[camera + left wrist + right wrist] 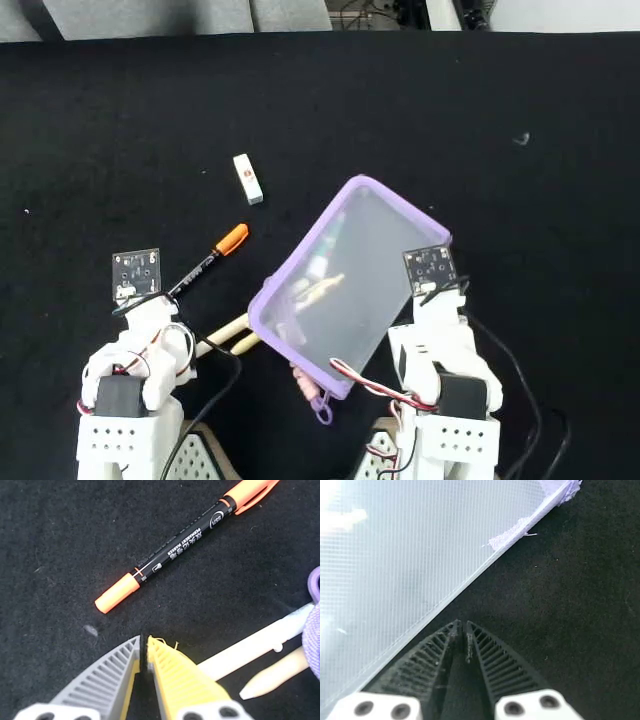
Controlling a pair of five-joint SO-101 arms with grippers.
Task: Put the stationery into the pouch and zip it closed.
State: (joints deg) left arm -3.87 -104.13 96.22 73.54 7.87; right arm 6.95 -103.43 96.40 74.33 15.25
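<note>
A clear mesh pouch point(345, 275) with purple trim lies tilted in the middle of the black table, some items showing inside it. A black marker with orange caps point(208, 260) lies to its left, and a white eraser point(247, 178) lies farther back. Two cream pens point(228, 335) stick out from under the pouch's lower left edge. My left gripper point(145, 642) is shut, empty, just short of the marker point(182, 542) and beside the pens point(260, 640). My right gripper point(461, 626) is shut, empty, at the pouch's point(400, 560) right edge.
A purple zipper pull and a pink item point(312, 392) lie at the pouch's near corner between the two arm bases. Red and white cables point(365, 385) run by the right arm. The far edge of the table point(400, 100) is bare black cloth.
</note>
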